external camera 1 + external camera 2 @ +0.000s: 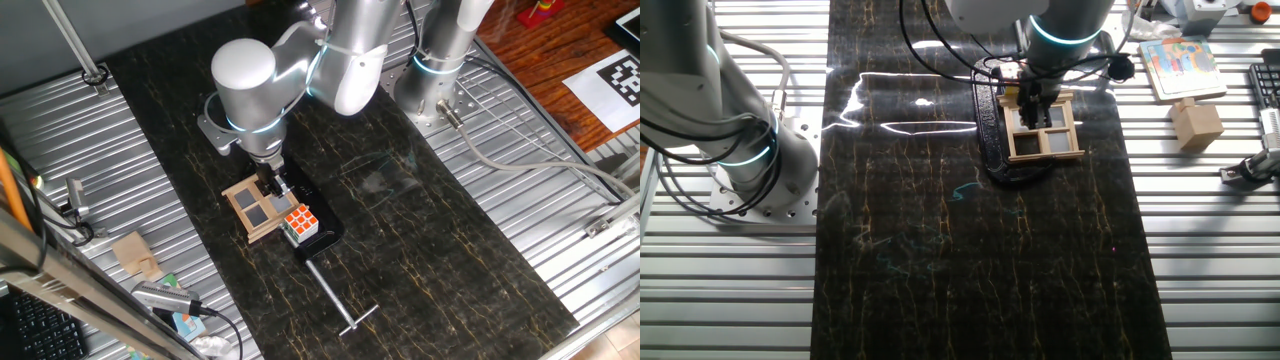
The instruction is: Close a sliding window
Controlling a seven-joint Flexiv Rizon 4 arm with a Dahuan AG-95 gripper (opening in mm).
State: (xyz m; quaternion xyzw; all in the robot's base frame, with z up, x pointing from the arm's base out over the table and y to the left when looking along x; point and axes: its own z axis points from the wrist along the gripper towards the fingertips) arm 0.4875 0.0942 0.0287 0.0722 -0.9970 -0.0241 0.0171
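Bright overhead light, sharp focus; white glare streaks the dark tabletop [940,250].

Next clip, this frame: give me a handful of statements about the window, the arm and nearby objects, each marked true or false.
1. The tool is directly over the sliding window. True.
2. A multicoloured puzzle cube sits right beside the window. True.
3. The window stands on bare ribbed metal. False: its black base rests on the dark marbled mat.
4. A metal T-handled rod lies on the mat near the cube. True.
5. The tool is lifting the cube. False: the cube sits on the base, apart from the tool.
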